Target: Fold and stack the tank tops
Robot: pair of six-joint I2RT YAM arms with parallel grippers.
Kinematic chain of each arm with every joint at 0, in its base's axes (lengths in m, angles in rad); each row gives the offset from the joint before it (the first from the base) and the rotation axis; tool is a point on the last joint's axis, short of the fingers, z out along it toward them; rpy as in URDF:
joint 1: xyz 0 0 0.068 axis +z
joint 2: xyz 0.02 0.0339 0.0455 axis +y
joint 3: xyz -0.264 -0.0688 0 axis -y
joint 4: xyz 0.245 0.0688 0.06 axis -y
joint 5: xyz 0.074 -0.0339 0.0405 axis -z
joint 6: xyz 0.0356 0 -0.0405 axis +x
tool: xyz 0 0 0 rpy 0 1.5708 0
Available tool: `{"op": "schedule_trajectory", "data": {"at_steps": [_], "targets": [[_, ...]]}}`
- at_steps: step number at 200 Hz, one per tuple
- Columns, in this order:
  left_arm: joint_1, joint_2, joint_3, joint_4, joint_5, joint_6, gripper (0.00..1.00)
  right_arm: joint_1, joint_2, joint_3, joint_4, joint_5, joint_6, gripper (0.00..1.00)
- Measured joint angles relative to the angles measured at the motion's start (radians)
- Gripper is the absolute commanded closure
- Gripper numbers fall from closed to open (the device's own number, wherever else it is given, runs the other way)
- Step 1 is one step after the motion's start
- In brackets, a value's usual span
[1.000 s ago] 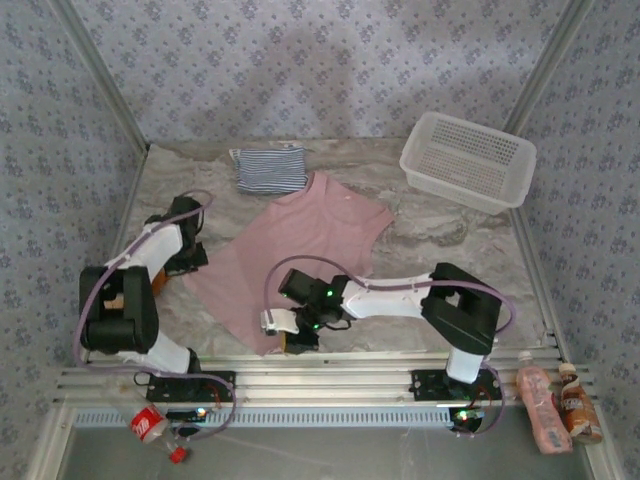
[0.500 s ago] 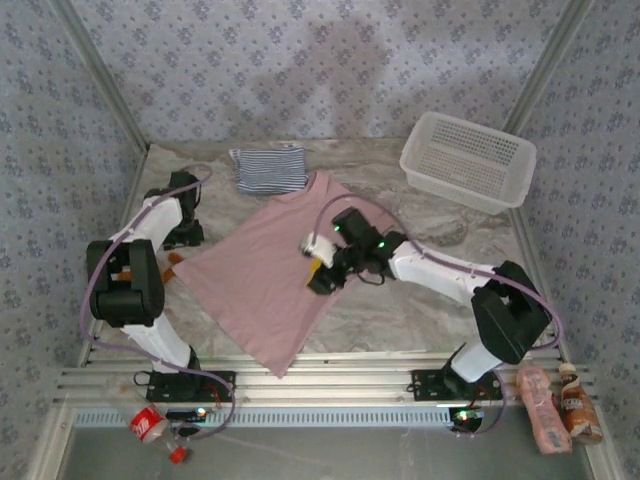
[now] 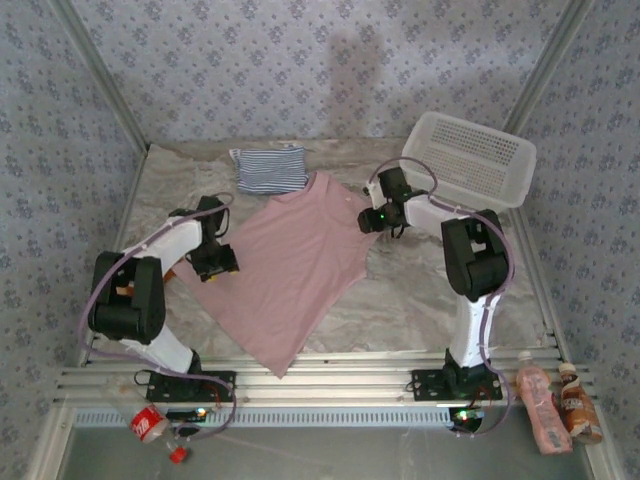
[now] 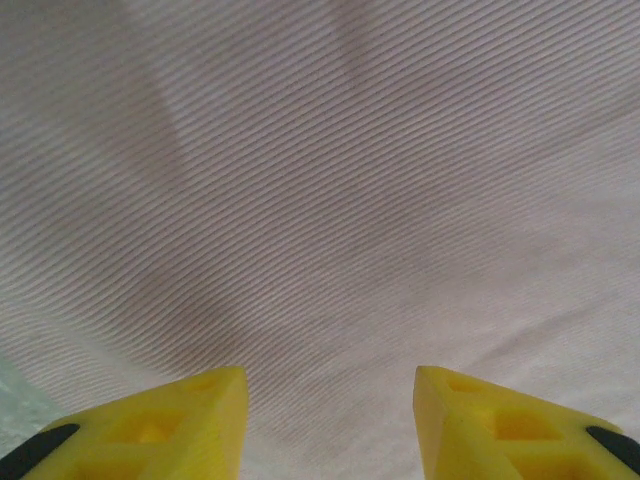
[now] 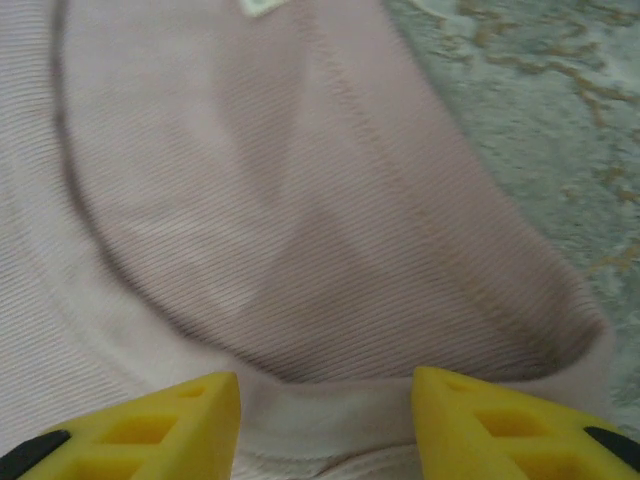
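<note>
Left gripper (image 3: 217, 262) and right gripper (image 3: 372, 219) are hovering over the pink top (image 3: 290, 265), fingers spread, gripping nothing; each is needing a square pinch, seemingly at edge and shoulder.

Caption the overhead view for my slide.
Left arm and right arm at opposite edges of the spread pink tank top; striped tank top folded behind.

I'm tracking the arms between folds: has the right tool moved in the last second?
Yes. The right tool has swung from the near hem of the pink tank top to its far shoulder, toward the white basket.
</note>
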Motion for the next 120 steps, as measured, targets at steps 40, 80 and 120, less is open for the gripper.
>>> {"op": "schedule_trajectory", "data": {"at_steps": [40,80,120], "targets": [[-0.029,0.13,0.074,0.006,0.003,0.035,0.53,0.002,-0.01,-0.033,-0.003,0.064,0.096,0.52],[-0.078,0.238,0.206,-0.006,0.002,0.126,0.53,0.019,-0.15,-0.198,-0.074,0.168,0.273,0.53],[-0.18,0.341,0.356,-0.023,0.014,0.237,0.53,0.025,-0.337,-0.394,-0.198,0.231,0.517,0.52]]}}
